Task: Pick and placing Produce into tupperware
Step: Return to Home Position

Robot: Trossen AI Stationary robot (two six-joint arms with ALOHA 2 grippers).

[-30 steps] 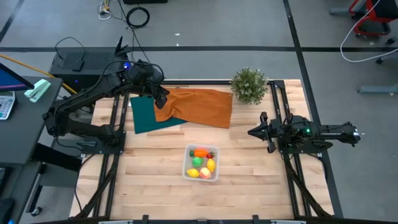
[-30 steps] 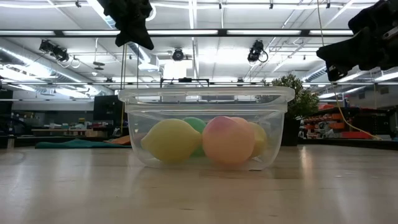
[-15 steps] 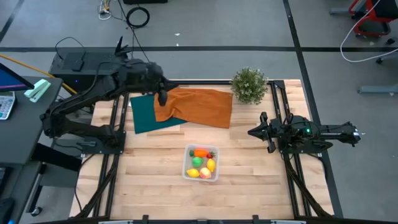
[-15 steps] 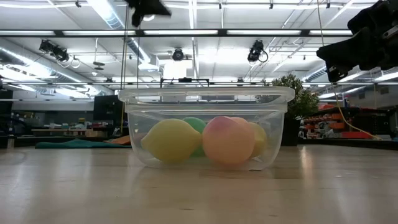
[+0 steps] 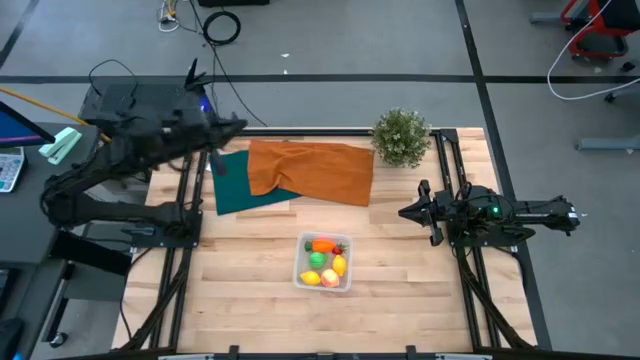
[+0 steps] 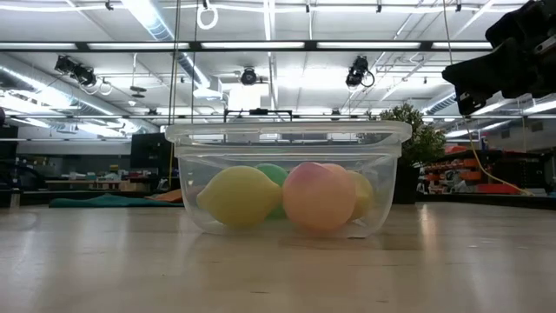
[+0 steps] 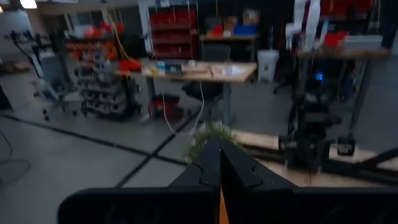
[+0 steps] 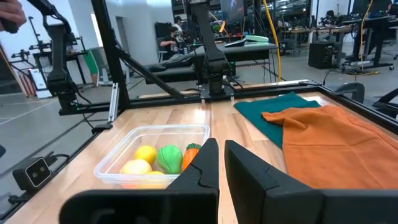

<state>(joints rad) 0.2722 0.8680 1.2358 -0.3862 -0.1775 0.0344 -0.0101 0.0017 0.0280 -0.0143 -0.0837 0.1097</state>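
Observation:
The clear tupperware (image 5: 324,262) stands on the wooden table near the middle front. In it lie an orange carrot (image 5: 322,245), a green round one (image 5: 316,260), two yellow lemons (image 5: 339,265), a reddish apple (image 5: 329,278) and a tiny strawberry (image 5: 340,247). In the low view a lemon (image 6: 239,196) and the apple (image 6: 319,196) rest on the container's floor. My left gripper (image 5: 240,124) is shut, high over the table's far left corner and pointing level; its fingertips meet in its wrist view (image 7: 219,148). My right gripper (image 5: 404,212) is shut and empty at the table's right side, pointing level across the table.
An orange cloth (image 5: 310,170) lies at the far middle, overlapping a teal cloth (image 5: 232,188) to its left. A bushy potted plant (image 5: 401,137) stands at the far right. Bare wood surrounds the container. Black frame rails (image 5: 185,250) run along the table's left and right sides.
My left gripper has risen and drawn back from over the cloths toward the table's far left corner, tipping up from a downward slant to level. It has left the top of the low view. The produce and the container have stayed where they were.

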